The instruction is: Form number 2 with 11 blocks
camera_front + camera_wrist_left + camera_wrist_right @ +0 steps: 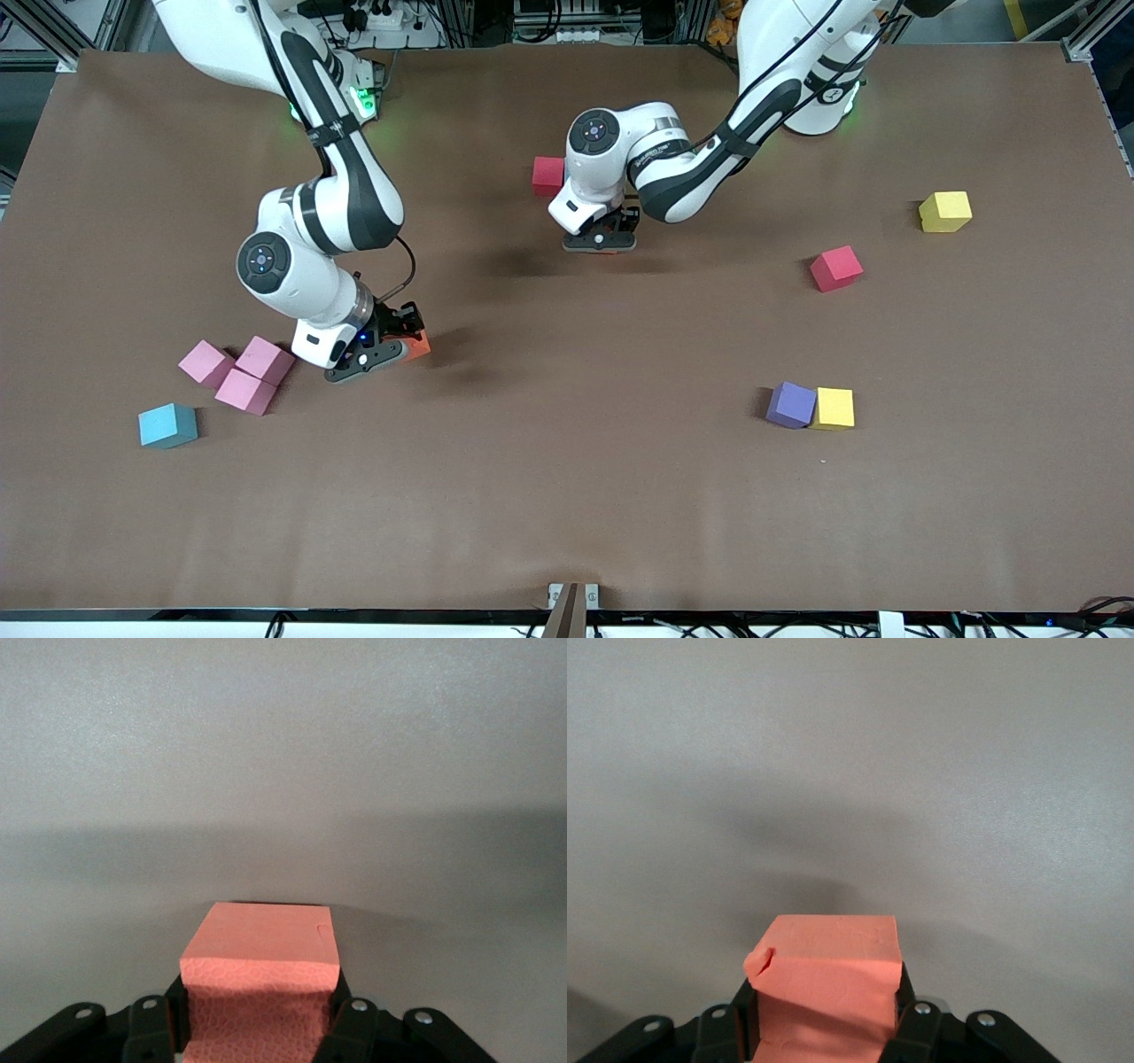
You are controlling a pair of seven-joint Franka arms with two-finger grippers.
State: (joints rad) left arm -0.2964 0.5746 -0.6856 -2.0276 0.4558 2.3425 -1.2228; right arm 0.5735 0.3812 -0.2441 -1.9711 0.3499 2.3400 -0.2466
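My left gripper point(604, 241) is low over the table's middle, beside a red block point(547, 175), and is shut on an orange block point(261, 966). The hand hides that block in the front view. My right gripper point(394, 346) is shut on another orange block point(420, 346), well above the table beside three pink blocks point(245, 377). In the right wrist view that block point(828, 979) fills the jaws and has a dented corner. Only bare table shows past either held block.
A light blue block point(167, 424) lies nearer the front camera than the pink ones. Toward the left arm's end lie a yellow block point(944, 211), a red block point(835, 268), and a purple block point(790, 404) touching another yellow one point(834, 408).
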